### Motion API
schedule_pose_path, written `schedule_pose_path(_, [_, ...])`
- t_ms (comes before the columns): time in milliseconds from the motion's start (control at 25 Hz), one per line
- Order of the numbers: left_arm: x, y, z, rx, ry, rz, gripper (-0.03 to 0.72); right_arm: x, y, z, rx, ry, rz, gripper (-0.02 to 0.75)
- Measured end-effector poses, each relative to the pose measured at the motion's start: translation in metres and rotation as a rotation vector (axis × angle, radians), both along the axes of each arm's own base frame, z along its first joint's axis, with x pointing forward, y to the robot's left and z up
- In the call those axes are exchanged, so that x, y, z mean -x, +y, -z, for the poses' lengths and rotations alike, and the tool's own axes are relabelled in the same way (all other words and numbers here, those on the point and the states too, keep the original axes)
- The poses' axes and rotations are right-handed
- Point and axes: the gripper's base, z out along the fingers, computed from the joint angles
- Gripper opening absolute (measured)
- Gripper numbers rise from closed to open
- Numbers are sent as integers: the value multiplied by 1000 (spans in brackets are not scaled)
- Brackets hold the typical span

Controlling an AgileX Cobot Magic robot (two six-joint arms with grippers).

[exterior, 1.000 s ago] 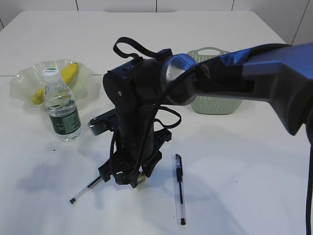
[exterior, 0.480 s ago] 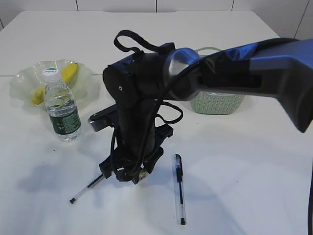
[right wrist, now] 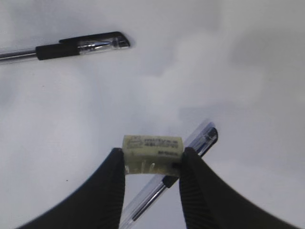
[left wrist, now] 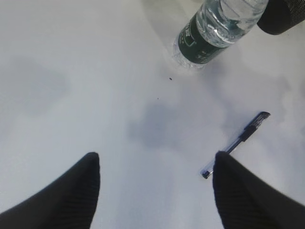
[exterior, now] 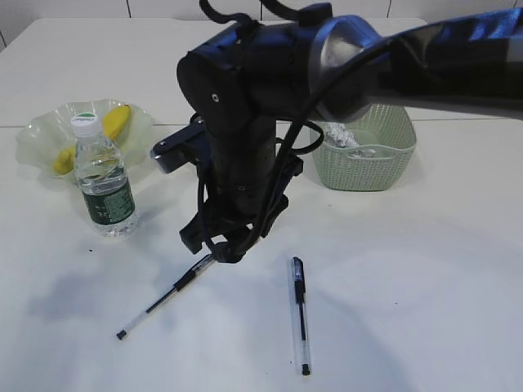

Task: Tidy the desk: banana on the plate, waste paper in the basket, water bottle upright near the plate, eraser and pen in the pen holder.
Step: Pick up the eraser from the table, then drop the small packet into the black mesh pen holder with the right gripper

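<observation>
My right gripper [exterior: 219, 251] reaches across the middle and is shut on a small pale eraser [right wrist: 152, 153], held above the table. One pen [exterior: 162, 299] lies just below it, also in the right wrist view [right wrist: 193, 145] and the left wrist view [left wrist: 237, 143]. A second pen [exterior: 300, 315] lies to the right and shows in the right wrist view [right wrist: 78, 47]. The water bottle [exterior: 103, 178] stands upright beside the glass plate [exterior: 33, 137], which holds the banana [exterior: 119, 119]. My left gripper [left wrist: 155, 164] is open and empty above bare table. The pen holder is partly in view at the top right corner of the left wrist view.
A green basket [exterior: 372, 167] with crumpled paper [exterior: 353, 140] in it stands at the back right. The bulky right arm [exterior: 245, 122] fills the middle of the exterior view and hides what is behind it. The bottle [left wrist: 214, 28] is at the top of the left wrist view.
My right gripper has risen from the table with the eraser in it and moved slightly right and back. The left pen's cap end is now uncovered.
</observation>
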Motion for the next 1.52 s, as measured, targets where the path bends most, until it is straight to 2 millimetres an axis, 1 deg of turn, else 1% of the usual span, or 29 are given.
schedule_pose_path(200, [0, 0, 0, 0, 0, 0, 527, -9, -13, -17, -1, -53, 21, 267])
schedule_pose_path(440, [0, 0, 0, -2, -1, 0, 527, -35, -30, -34, -58, -120, 90, 267])
schedule_pose_path(600, [0, 0, 0, -2, -1, 0, 527, -55, -43, -49, -146, -179, 147, 267])
schedule_pose_path(680, [0, 0, 0, -2, -1, 0, 527, -67, -53, -56, -197, -205, 182, 267])
schedule_pose_path(800, [0, 0, 0, -2, -1, 0, 527, -81, -68, -63, -263, -246, 226, 267])
schedule_pose_path(920, [0, 0, 0, -4, -1, 0, 527, -93, -76, -66, -321, -300, 227, 267])
schedule_pose_path(1080, [0, 0, 0, -4, -1, 0, 527, -100, -71, -71, -387, -379, 178, 267])
schedule_pose_path(1160, [0, 0, 0, -4, -1, 0, 527, -104, -67, -69, -415, -406, 151, 267])
schedule_pose_path(1280, [0, 0, 0, -4, -2, 0, 527, -111, -63, -60, -434, -438, 128, 267])
schedule_pose_path(1520, [0, 0, 0, -4, -2, 0, 527, -119, -56, -51, -508, -472, 143, 267])
